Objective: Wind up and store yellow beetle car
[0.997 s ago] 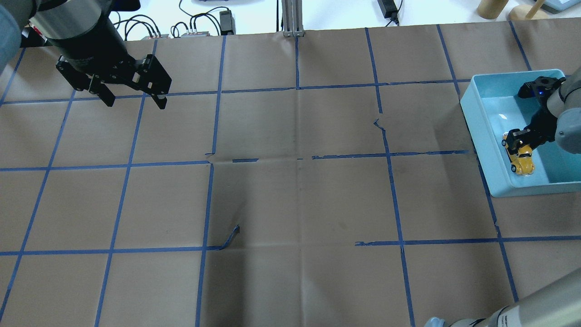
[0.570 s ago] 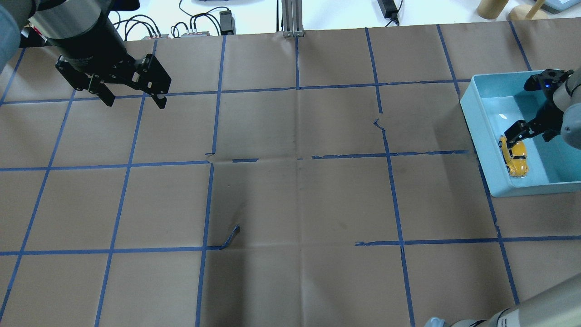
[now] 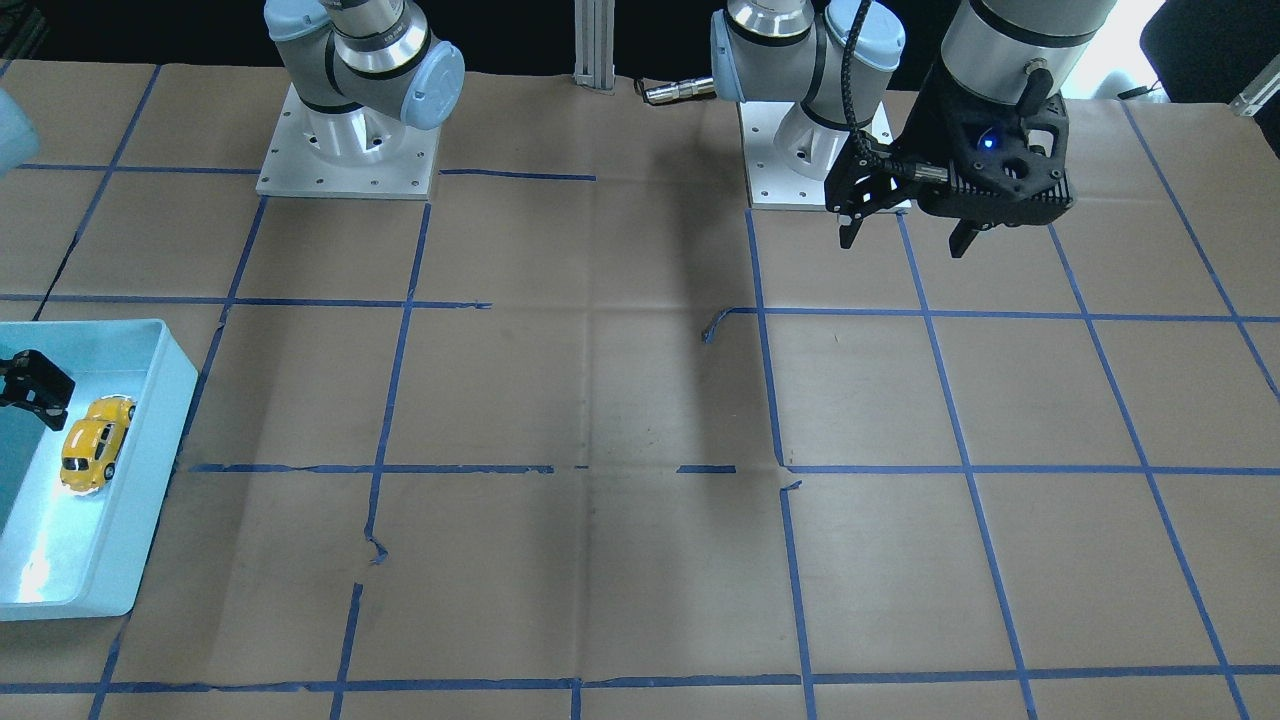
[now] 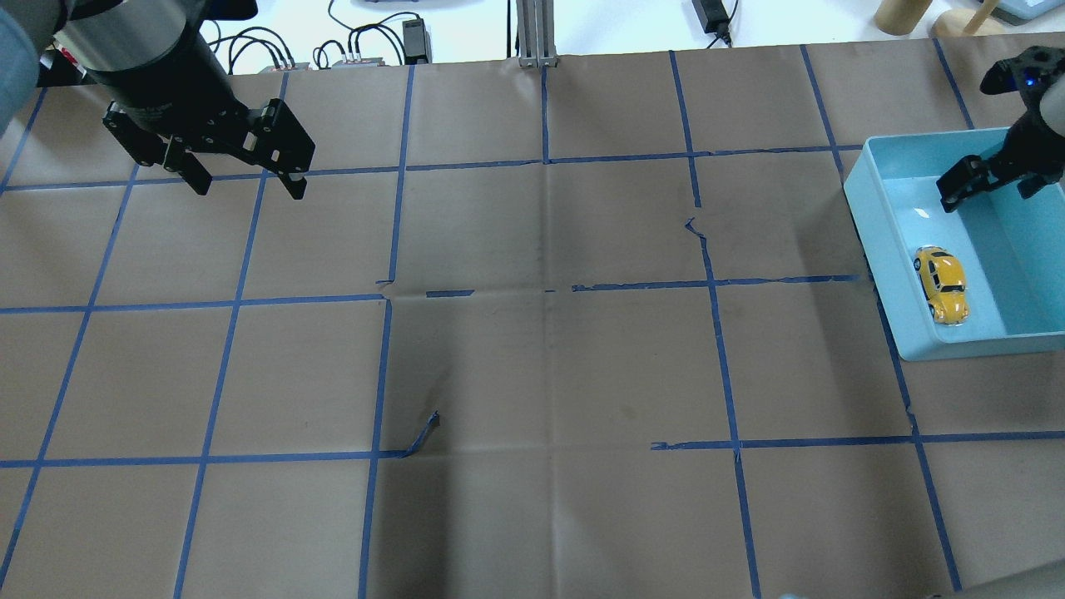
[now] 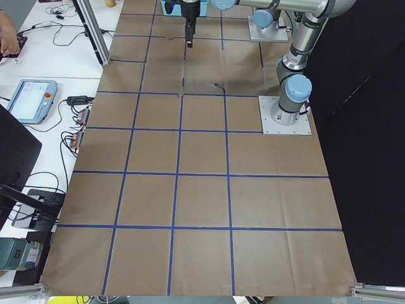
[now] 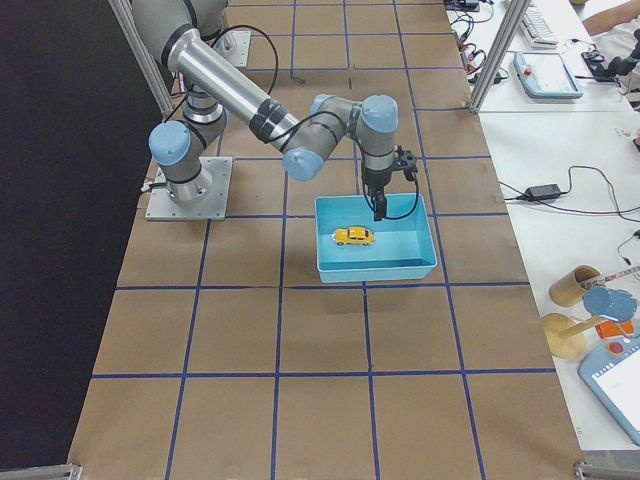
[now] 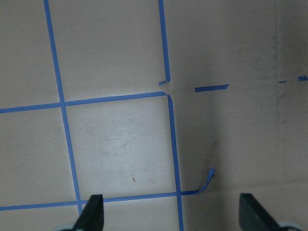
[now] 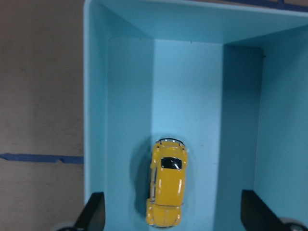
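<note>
A small glossy yellow toy beetle car (image 4: 941,284) with dark windows stands on its wheels on the floor of a light blue rectangular plastic bin (image 4: 879,243), which sits well in from the table edge on the robot's right. In the overhead view the car lies lengthwise just beside the bin wall that faces the middle of the table, in the half of the bin nearer the robot. The front-facing view shows the same yellow body (image 3: 95,443) close to that wall (image 3: 152,470). The right gripper (image 4: 993,185) hangs above the bin with its two black fingers spread wide and nothing between them. It is raised clear of the car and touches neither the car nor the bin. Its wrist camera looks straight down into the bin, where one dark fingertip (image 8: 94,212) shows at each lower corner and the car (image 8: 167,189) sits between them on the blue floor. From the right-side camera the car (image 6: 354,236) is seen resting in the bin below the downward-pointing fingers. The left gripper (image 4: 248,185) hovers far across the table, over the brown paper sheet (image 4: 549,374) marked with a grid of blue tape lines. Its jaws are also parted and empty, and it is well apart from the bin. A loose curl of blue tape (image 4: 424,433) lifts off the paper near the middle of the table.
</note>
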### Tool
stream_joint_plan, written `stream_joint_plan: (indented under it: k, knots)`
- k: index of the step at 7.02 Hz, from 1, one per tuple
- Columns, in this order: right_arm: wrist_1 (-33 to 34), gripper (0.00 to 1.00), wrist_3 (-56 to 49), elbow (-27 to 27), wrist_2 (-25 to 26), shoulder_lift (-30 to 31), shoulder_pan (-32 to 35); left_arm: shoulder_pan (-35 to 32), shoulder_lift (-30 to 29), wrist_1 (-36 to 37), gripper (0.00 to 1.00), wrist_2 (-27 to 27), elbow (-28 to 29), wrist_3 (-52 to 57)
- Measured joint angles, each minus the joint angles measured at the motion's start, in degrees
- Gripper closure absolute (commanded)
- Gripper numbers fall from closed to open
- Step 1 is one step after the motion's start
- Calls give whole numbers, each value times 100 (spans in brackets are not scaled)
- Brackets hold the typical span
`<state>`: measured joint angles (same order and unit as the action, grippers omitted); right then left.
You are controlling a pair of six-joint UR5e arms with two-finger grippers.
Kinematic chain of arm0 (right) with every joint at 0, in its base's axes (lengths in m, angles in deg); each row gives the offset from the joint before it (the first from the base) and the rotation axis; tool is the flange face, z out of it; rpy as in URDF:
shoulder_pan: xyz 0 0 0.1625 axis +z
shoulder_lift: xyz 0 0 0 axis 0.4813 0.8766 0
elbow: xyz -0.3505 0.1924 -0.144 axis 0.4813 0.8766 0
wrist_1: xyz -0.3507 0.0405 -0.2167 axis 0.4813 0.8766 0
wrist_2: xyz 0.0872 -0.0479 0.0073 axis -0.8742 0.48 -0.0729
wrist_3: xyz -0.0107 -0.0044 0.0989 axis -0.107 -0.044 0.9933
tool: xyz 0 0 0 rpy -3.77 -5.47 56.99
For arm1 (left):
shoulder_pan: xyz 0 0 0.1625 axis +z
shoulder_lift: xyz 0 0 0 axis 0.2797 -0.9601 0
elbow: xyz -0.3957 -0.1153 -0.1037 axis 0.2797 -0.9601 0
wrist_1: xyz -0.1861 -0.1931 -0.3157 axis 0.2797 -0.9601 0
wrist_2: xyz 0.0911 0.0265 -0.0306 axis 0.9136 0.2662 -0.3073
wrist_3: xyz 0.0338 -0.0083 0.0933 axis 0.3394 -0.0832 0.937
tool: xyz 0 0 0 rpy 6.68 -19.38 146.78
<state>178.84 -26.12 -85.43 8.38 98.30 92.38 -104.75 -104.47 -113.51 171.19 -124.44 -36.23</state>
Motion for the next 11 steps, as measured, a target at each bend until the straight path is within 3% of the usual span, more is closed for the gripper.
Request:
stream_joint_plan:
  k: [2,4,6,8,11]
  knots:
    - [-1301,0,1104,331,9,727,651,-3,3,4,0,-3,5,0]
    - [-2201,0,2113,471,4,1289,1449,-6,7,1,0,-3,4,2]
    - [-2529,0,2963,755,-72,1284,2102,-1,8,4,0,-3,-2,8]
    - [-3043,0,3193,1226,-158,1028,2244,3,8,6,0,2,-3,9]
    - [-3265,0,3253,1524,-198,761,2328,8,6,9,0,4,-9,9]
